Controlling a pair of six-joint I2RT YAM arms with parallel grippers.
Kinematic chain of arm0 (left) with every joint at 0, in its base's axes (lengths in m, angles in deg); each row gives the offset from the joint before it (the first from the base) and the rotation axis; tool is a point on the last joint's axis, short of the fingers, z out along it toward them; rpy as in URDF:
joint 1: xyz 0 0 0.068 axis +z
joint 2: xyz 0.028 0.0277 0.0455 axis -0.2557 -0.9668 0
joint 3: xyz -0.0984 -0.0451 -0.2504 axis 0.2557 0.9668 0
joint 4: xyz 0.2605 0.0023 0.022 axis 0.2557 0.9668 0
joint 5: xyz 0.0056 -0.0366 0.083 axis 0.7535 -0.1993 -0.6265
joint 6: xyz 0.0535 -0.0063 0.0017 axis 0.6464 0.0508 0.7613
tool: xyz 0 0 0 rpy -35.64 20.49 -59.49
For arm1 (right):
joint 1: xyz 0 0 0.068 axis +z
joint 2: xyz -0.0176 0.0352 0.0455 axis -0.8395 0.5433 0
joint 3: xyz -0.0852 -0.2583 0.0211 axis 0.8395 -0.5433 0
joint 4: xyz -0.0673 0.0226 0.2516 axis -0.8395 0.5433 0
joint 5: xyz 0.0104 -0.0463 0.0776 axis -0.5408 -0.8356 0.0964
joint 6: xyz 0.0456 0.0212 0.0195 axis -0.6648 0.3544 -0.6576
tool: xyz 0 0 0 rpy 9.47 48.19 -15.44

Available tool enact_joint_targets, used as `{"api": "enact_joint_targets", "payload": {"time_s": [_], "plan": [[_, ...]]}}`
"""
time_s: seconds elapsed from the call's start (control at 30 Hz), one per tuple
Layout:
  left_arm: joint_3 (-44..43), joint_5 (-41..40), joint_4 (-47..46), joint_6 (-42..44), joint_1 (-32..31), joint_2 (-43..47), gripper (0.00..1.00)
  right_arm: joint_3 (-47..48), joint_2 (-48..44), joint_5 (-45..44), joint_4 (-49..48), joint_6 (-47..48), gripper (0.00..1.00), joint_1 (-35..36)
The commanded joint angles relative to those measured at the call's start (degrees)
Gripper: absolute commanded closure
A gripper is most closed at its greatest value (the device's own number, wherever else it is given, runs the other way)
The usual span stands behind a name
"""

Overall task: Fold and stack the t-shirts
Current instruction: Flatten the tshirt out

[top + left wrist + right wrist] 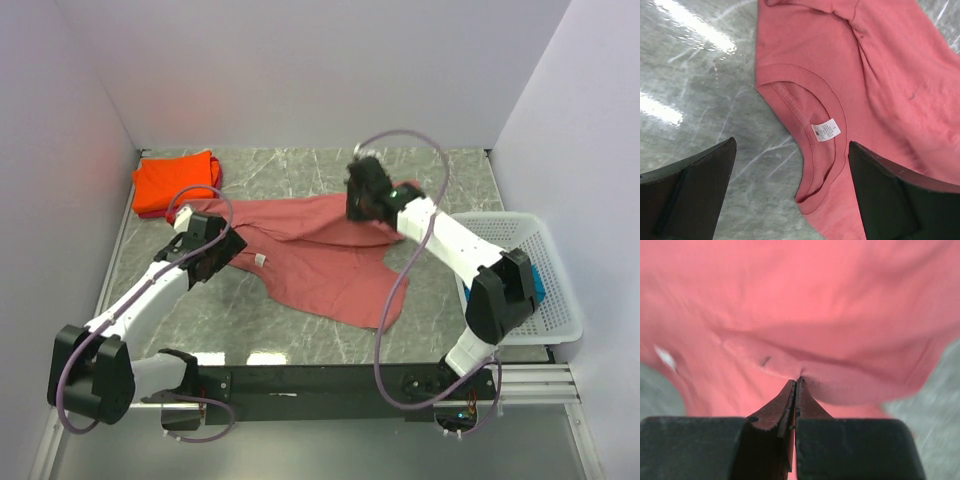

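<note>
Currently, left end effector [791, 146] hovers released over the collar [790, 107] of the brick-red t-shirt [320, 260], spread on the counter [250, 322]. Its far edge is clenched in the right end effector [796, 382]. Recommend left pinch the shoulder first, keeping cloth taut.

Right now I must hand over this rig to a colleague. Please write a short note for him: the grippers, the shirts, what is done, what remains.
Left gripper: open, holding nothing, above the collar of the brick-red t-shirt.
Right gripper: shut on a fold of that shirt, at its far edge.
Shirts: the brick-red one lies spread and wrinkled mid-table. The orange t-shirt sits folded in the far left corner on a pink-red t-shirt, of which only an edge shows. A teal-blue t-shirt is in the white lattice basket, mostly hidden by the right arm.
Done: the corner stack.
Left: fold and stack the brick-red shirt, then probably the teal-blue one.
</note>
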Motion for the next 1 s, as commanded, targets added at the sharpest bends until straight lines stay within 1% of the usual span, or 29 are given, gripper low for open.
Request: {"api": "enact_joint_targets", "payload": {"time_s": [0.0,0.03,0.07,0.1,0.13,0.17,0.2,0.23,0.27,0.3,0.33,0.37,0.4,0.43,0.47,0.5,0.53,0.57,0.6,0.63,0.67,0.7,0.73,0.77,0.8,0.83,0.9,0.93,0.97], "plan": [[-2.2,0.8,-3.6,2.1,-1.4,-2.1,0.01,10.5,5.1,1.8,-3.4,3.7,1.0,-7.6],[-2.3,1.0,-4.2,2.5,-1.7,-2.4,0.0,13.5,7.2,2.8,-3.2,4.0,1.0,-9.5],[-2.3,1.1,-4.8,3.3,-2.3,-2.8,0.01,20.7,9.4,3.0,-2.3,4.2,1.0,-11.1],[-2.5,2.0,-6.3,3.8,-2.5,-3.6,0.01,24.3,14.3,2.6,-2.8,4.8,1.0,-14.3],[-2.8,2.5,-7.0,5.1,-2.8,-4.1,0.01,28.2,17.0,2.0,-3.5,5.2,1.0,-15.6],[-3.6,2.8,-7.3,5.4,-3.4,-5.4,0.01,36.1,22.6,1.7,-6.1,6.6,1.0,-18.3],[-4.2,2.9,-7.6,5.8,-3.7,-6.2,0.01,40.1,25.7,0.7,-7.9,7.6,1.0,-19.3],[-4.7,2.8,-7.8,6.8,-4.0,-7.0,0.01,44.2,29.0,-2.7,-9.9,9.5,1.0,-20.4],[-5.7,2.6,-7.8,7.1,-4.8,-8.5,0.01,52.9,35.7,-3.4,-13.3,10.4,1.0,-21.3],[-6.4,2.4,-7.9,7.3,-5.2,-9.2,0.0,58.3,39.5,-3.0,-13.8,11.2,1.0,-23.1],[-6.9,2.4,-7.9,8.1,-5.6,-10.0,0.01,63.4,43.1,-2.4,-14.5,11.4,0.88,-23.9],[-7.7,2.3,-7.9,8.2,-6.5,-11.4,0.0,70.6,47.6,-2.1,-15.7,10.9,0.75,-24.5],[-8.0,2.4,-7.7,8.3,-6.9,-12.0,0.01,71.8,48.4,-0.5,-16.8,10.7,0.45,-25.3],[-8.4,2.4,-7.6,8.6,-7.4,-12.8,0.01,71.0,48.1,0.9,-18.6,11.0,0.36,-25.5],[-9.0,2.3,-7.5,8.5,-8.3,-14.0,0.01,64.2,44.4,1.9,-24.0,12.6,0.26,-25.2],[-9.4,2.5,-7.4,8.5,-8.6,-14.7,0.0,59.2,41.9,4.3,-27.4,13.5,0.12,-25.1],[-9.7,2.6,-7.4,8.8,-9.1,-15.5,0.01,51.2,39.4,5.0,-32.0,14.2,0.12,-24.7],[-10.3,3.0,-7.4,8.9,-9.9,-16.7,0.01,48.9,35.7,5.6,-32.1,14.0,0.12,-24.8],[-10.8,3.1,-7.6,9.0,-10.4,-17.3,0.0,47.8,34.2,6.1,-31.5,13.6,0.12,-24.8],[-11.2,3.3,-7.5,9.3,-10.8,-17.9,0.01,47.3,33.3,5.9,-29.6,13.2,0.11,-24.8],[-12.2,3.1,-7.5,9.4,-11.9,-19.1,0.01,47.5,31.4,5.7,-23.6,12.4,0.11,-24.8],[-12.7,3.1,-7.6,9.4,-12.4,-19.8,0.01,47.0,30.4,6.4,-20.5,11.7,0.11,-24.8],[-13.5,3.3,-7.9,9.6,-13.2,-20.4,0.01,44.5,29.1,7.2,-15.6,10.6,0.11,-24.7],[-14.0,4.4,-8.5,9.6,-13.5,-21.9,0.01,42.5,26.7,7.8,-13.9,10.0,0.11,-24.6],[-14.3,5.3,-9.1,9.6,-13.8,-22.7,0.01,39.8,25.3,8.3,-12.9,9.2,0.11,-24.6],[-15.2,6.4,-9.8,9.8,-13.9,-23.5,0.01,34.1,23.9,9.4,-11.7,7.3,0.11,-24.5],[-16.3,10.1,-11.2,9.8,-14.1,-26.5,0.01,27.7,20.2,10.6,-11.9,5.5,0.11,-24.4],[-17.9,10.7,-11.2,9.8,-14.1,-27.6,0.01,22.2,19.2,12.7,-12.2,3.8,0.11,-24.3],[-18.6,11.2,-11.2,9.8,-14.1,-29.5,0.0,19.6,17.4,13.5,-13.0,3.1,0.11,-24.2]]}}
